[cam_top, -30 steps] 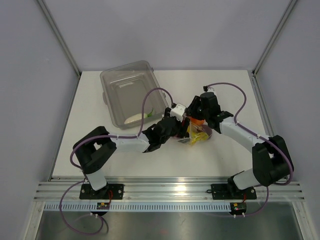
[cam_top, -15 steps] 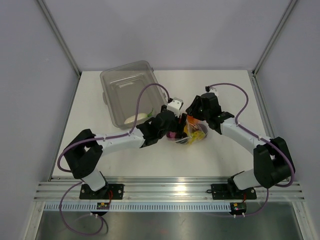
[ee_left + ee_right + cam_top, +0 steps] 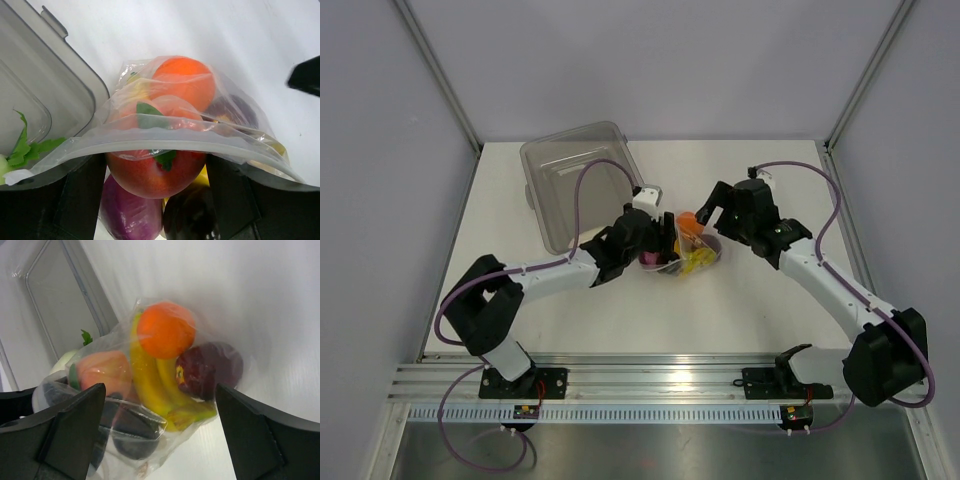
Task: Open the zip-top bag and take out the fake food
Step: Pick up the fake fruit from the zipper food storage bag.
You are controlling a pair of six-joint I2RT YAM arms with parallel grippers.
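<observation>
The zip-top bag (image 3: 686,256) lies on the white table between my two grippers, full of fake food. My left gripper (image 3: 658,250) is closed on its mouth end. In the left wrist view the zip strip (image 3: 165,142) runs across both fingers, with a peach (image 3: 155,170), a purple piece (image 3: 131,210) and a dark piece (image 3: 192,215) between them. The orange (image 3: 182,75) sits deeper in the bag. My right gripper (image 3: 713,222) stands open, clear of the bag's right side. Its view shows the orange (image 3: 165,329), banana bunch (image 3: 150,380), dark red apple (image 3: 207,370) and peach (image 3: 102,371) through the film.
The rigid clear-grey tub (image 3: 575,180) stands at the back left, just behind my left arm. A white radish (image 3: 67,360) with a green top lies in it near the corner closest to the bag. Purple cables loop over both arms.
My right gripper has opened, let go of the bag and drawn back to the right. My left gripper has moved left toward the tub, and the bag has shifted with it.
</observation>
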